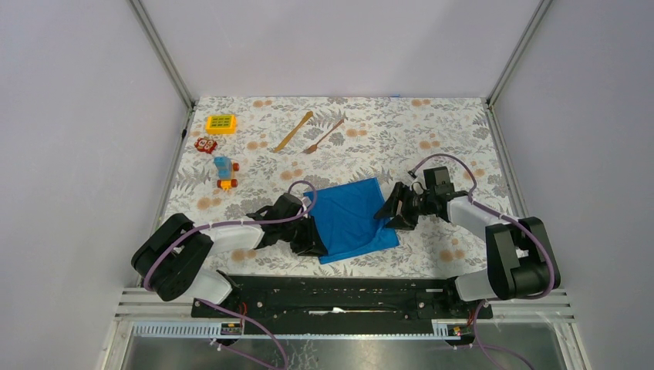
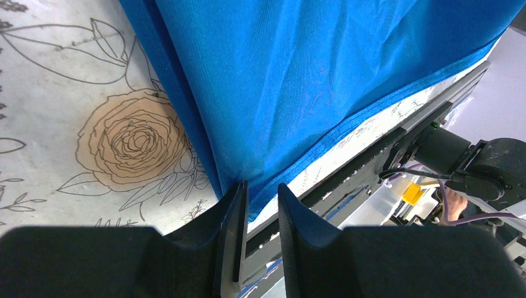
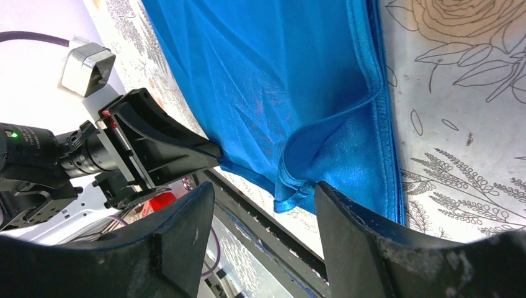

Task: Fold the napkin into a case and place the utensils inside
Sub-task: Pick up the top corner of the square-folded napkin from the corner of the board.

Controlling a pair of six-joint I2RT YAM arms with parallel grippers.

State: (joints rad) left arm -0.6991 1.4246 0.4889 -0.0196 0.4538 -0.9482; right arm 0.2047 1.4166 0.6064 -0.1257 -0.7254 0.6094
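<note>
Pinching the napkin (image 1: 351,220) edge, the left gripper (image 2: 262,191) faces the spread right gripper (image 3: 263,187); utensils (image 1: 325,136) and toys (image 1: 220,123) lie well beyond.

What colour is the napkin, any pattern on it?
The napkin is plain royal blue; left wrist view shows it best.

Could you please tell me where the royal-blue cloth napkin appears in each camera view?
Top external: the royal-blue cloth napkin lies at the centre, near the front edge.
Left wrist: it fills the upper middle and right, with its corner pinched in the left gripper.
Right wrist: it covers the upper middle, with a folded corner inside the open right gripper.
Shared landmark: the floral-printed table cover.
</note>
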